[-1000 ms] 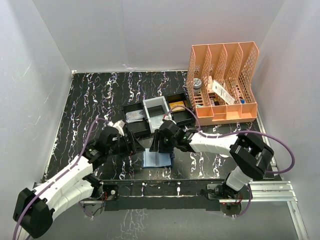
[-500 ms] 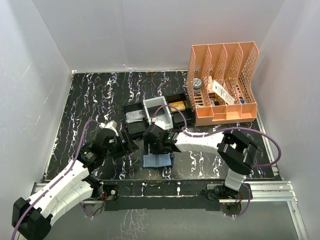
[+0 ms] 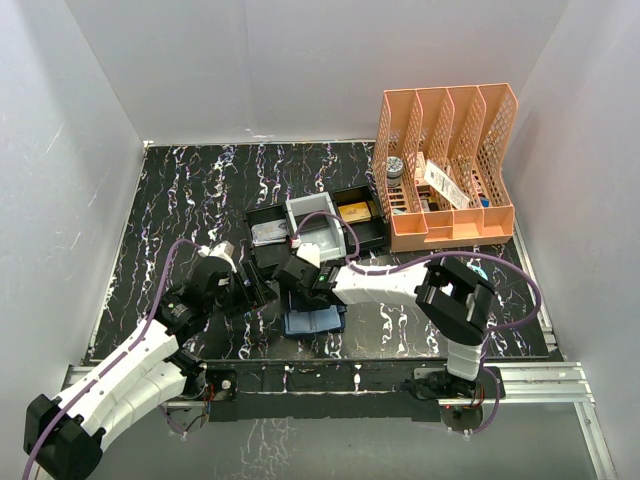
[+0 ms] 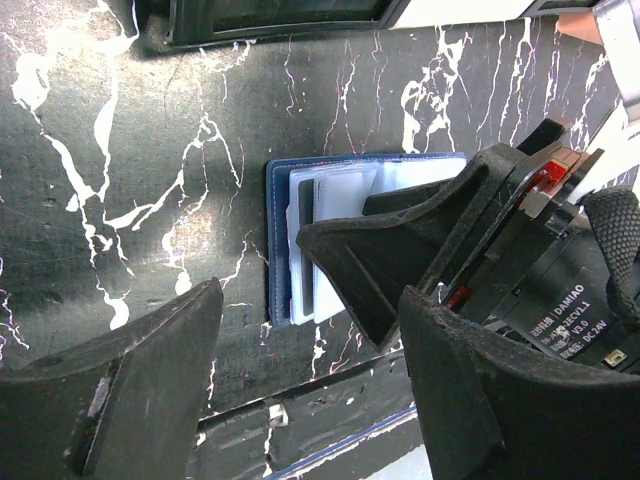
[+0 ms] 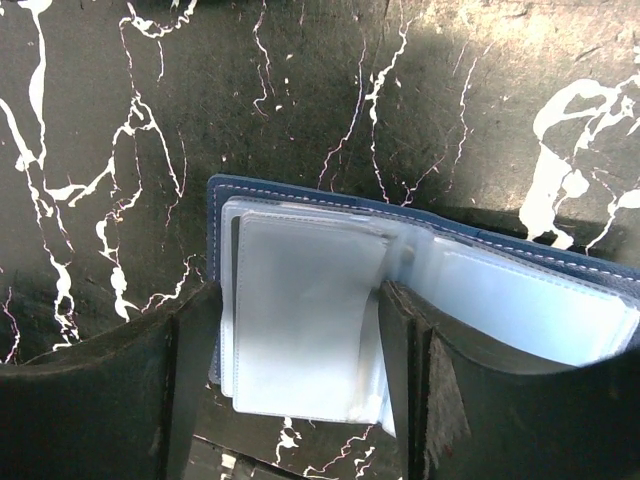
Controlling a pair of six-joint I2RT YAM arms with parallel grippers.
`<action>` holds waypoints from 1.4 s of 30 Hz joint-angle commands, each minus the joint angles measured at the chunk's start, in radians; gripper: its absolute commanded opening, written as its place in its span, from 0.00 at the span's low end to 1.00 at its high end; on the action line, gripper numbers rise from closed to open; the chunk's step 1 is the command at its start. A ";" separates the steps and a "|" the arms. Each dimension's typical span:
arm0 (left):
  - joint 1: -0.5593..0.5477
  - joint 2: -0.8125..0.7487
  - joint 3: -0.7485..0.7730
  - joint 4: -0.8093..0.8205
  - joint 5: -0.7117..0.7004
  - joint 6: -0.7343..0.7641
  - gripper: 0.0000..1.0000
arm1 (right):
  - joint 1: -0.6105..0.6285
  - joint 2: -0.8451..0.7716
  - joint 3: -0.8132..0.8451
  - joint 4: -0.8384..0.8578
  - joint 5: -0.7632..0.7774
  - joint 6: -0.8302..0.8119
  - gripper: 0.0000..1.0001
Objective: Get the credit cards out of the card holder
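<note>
The right gripper [image 5: 297, 395] had slid left across the card holder [image 5: 214, 192]; its spread jaws straddled the credit cards [image 5: 310, 310], seemingly ready to pull them; the left gripper [image 3: 258, 292] hovered open beside that card holder.

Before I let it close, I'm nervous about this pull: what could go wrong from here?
1. The right gripper straddles the credit cards, clear sleeves included; closing may pinch sleeves and drag the card holder along.
2. The left gripper is open beside the holder, not pinning it, so it could slide toward the near edge of the table.
</note>
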 commanded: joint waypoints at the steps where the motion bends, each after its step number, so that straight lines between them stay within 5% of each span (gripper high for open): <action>1: -0.005 -0.010 0.030 -0.022 -0.011 -0.006 0.70 | 0.003 -0.003 -0.035 0.049 -0.019 0.013 0.60; 9: -0.004 0.013 0.023 0.012 0.041 0.013 0.70 | -0.041 -0.085 -0.178 0.237 -0.144 0.048 0.53; 28: -0.005 0.035 0.012 0.029 0.063 0.017 0.70 | -0.005 0.028 -0.022 -0.018 0.049 -0.021 0.67; 42: -0.004 0.026 -0.007 0.019 0.079 0.028 0.70 | 0.005 0.031 -0.026 -0.016 0.052 0.005 0.51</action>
